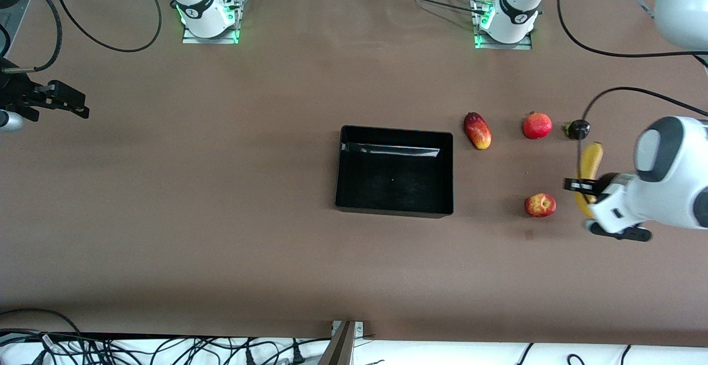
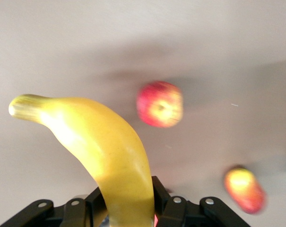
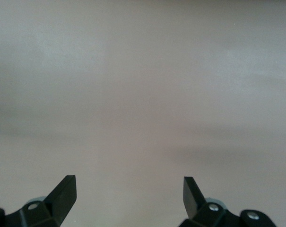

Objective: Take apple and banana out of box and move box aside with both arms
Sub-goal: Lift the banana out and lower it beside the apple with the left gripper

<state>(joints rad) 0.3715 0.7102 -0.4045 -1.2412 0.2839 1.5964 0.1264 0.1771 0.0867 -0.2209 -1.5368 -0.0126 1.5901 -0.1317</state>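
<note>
Over bare brown counter point(image 1: 221, 188) at the right arm's end: right hand point(image 1: 61, 99), fingers spread wide with nothing between them, arm waiting.

Mid-counter: shallow rectangular glossy black plastic box point(image 1: 394, 210), low-walled, empty of fruit. Probably light and fairly stiff but slick; best taken by pinching the thin short walls at both ends, one hand each, or simply pushed aside.

Beside the box toward the left arm's end: elongated red-yellow mango-like fruit point(image 1: 477, 130). Further along, at about the same depth: plain red pomegranate point(image 1: 537, 125), then a small dark round fruit point(image 1: 578, 129).

Nearer the front camera than the pomegranate: small round red apple with yellowish streaks point(image 1: 540, 205), resting on the counter, already out of the box. Firm, smooth, liable to roll; no further handling needed, by the look of it.

At the left arm's end: left hand point(image 1: 587, 187) pinching a long curved plain yellow banana point(image 1: 589, 163) across its lower half, stem end sticking out past the fingers. It hangs well above the counter. Light and soft-skinned, bruised by a hard squeeze, prone to swing in a mid-body grip. Likely next: release on the counter clear of the apple, then both arms to the box.
</note>
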